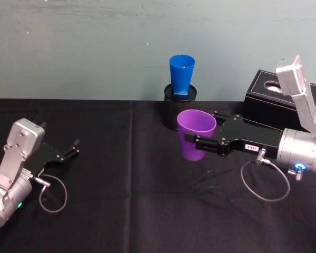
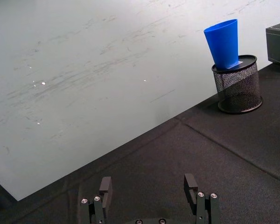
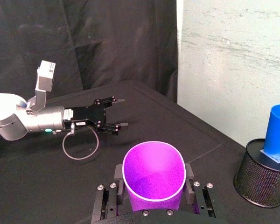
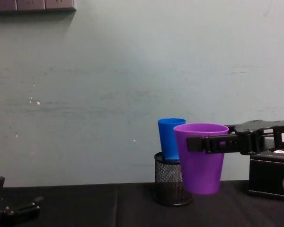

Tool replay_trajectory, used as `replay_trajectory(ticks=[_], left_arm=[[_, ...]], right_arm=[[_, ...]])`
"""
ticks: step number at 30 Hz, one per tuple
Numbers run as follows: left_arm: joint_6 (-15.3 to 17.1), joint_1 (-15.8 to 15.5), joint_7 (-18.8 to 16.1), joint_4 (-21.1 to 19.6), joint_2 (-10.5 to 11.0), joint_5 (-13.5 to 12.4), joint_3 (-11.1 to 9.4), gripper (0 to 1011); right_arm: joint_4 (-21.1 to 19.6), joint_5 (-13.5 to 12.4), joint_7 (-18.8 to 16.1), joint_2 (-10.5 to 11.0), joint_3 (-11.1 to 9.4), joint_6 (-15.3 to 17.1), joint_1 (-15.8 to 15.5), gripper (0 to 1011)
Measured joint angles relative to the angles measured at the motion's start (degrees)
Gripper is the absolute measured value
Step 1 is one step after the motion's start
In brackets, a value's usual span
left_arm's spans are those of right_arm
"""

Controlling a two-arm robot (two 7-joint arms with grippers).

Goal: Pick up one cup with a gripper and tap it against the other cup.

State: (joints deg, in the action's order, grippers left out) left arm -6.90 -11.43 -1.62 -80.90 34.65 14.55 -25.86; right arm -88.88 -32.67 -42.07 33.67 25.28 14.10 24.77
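Currently the right gripper (image 1: 199,140) is clamping the purple cup (image 1: 196,129) by its upper wall, holding it clear of the table (image 1: 121,211), near the blue cup (image 1: 181,73) sitting on the mesh holder (image 1: 171,108); pickup is looking complete, the tap remaining. Left gripper (image 1: 72,147) is lying open, far left

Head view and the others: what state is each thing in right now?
purple cup: upright, held clear of the table.
right end effector: shut on the purple cup's upper wall.
blue cup: standing on the black wire-mesh pen holder, apart from the purple cup.
black wire-mesh pen holder: upside down on the table, supporting the blue cup.
left end effector: open, empty, low at the table's left.
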Motion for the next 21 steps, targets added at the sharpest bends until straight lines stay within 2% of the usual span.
replay_trajectory(ticks=[21], left_arm=[[0.0, 0.0, 0.0, 0.0, 0.0, 0.0, 0.0, 1011]], right_arm=[[0.0, 0.0, 0.0, 0.0, 0.0, 0.0, 0.0, 726]])
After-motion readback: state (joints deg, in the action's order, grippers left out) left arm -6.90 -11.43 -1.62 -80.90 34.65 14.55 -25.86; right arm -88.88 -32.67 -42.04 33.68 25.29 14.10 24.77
